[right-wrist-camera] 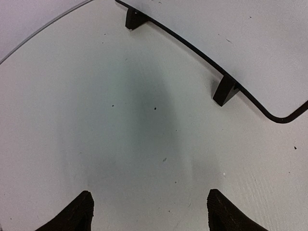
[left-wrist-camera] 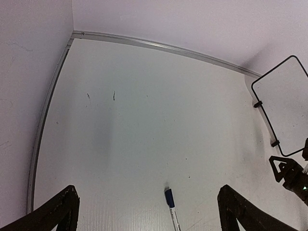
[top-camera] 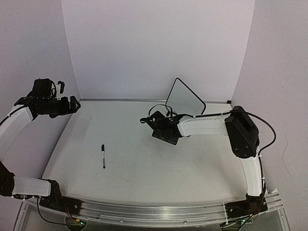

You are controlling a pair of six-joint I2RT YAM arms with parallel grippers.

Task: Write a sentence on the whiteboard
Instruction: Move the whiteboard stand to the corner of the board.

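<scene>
Preparing, not yet writing: holding left jaws wide, empty, at ten o'clock; leaving marker (top-camera: 103, 156) lying on bench (top-camera: 144, 168) at eight o'clock; holding right jaws parted, empty, near unmarked whiteboard (top-camera: 185, 98) at one o'clock. Probably needing marker grasped next.

The white table (top-camera: 144, 168) shows small dark specks, and a metal rail (top-camera: 120, 100) runs along its far edge. A marker (top-camera: 103, 156) with a blue end lies flat left of centre. Well apart from it, the whiteboard (top-camera: 185, 98) stands on two black feet (right-wrist-camera: 225, 90) near the far right corner
</scene>
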